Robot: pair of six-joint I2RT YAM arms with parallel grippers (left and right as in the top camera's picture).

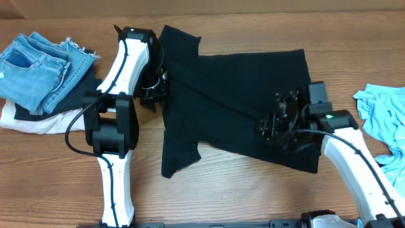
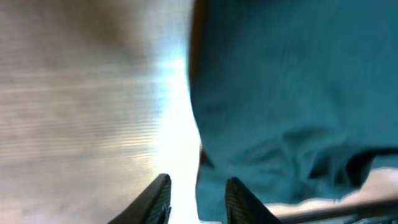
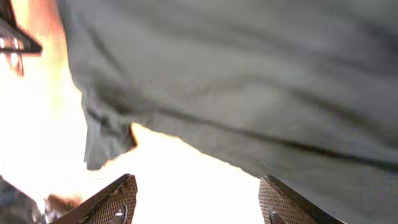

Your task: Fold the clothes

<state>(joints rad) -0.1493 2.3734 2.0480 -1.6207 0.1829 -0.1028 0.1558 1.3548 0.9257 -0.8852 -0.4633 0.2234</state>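
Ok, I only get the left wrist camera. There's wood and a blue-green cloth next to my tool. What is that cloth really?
Observer: From overhead it's a black shirt, lying rumpled across the middle of the table.
Operator: Where's the other tool?
Observer: The right tool is over the shirt's right part, partly open and holding nothing.
Operator: Are there more clothes?
Observer: Yes, jeans lie at the left end.
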